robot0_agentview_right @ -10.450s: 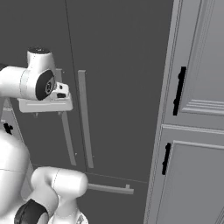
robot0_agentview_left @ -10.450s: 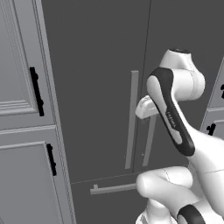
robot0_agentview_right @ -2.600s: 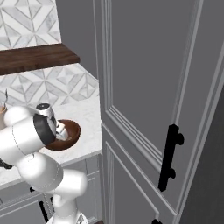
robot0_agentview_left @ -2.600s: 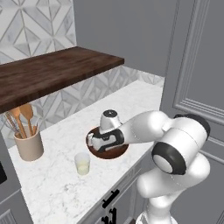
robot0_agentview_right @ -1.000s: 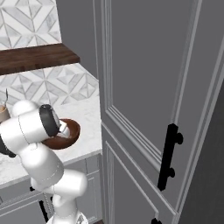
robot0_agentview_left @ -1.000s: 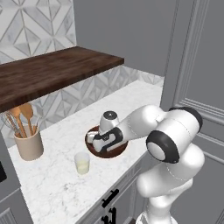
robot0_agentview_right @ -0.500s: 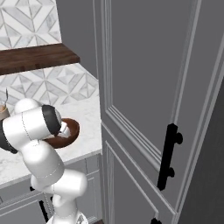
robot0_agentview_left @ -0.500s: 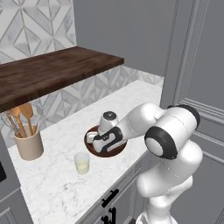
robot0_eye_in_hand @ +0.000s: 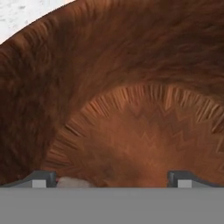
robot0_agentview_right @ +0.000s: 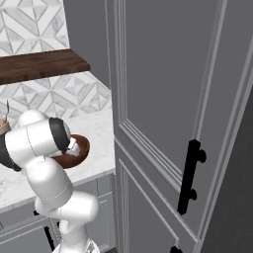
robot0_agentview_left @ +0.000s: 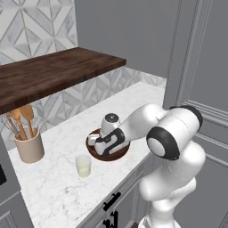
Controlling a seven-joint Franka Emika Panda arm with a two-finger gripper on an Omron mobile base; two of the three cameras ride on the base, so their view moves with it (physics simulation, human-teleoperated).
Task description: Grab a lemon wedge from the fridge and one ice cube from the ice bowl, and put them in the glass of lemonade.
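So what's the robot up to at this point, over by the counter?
The arm is reaching down into the ice bowl on the marble counter. In the hand view the gripper is open, its fingertips wide apart just above the bowl's wooden floor, with a pale lump, perhaps an ice cube, by one fingertip. The glass of lemonade stands just beside the bowl, and a utensil cup sits further along.

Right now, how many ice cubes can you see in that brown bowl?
1, a pale lump low in the ice bowl by the left fingertip. The hand may hide others.
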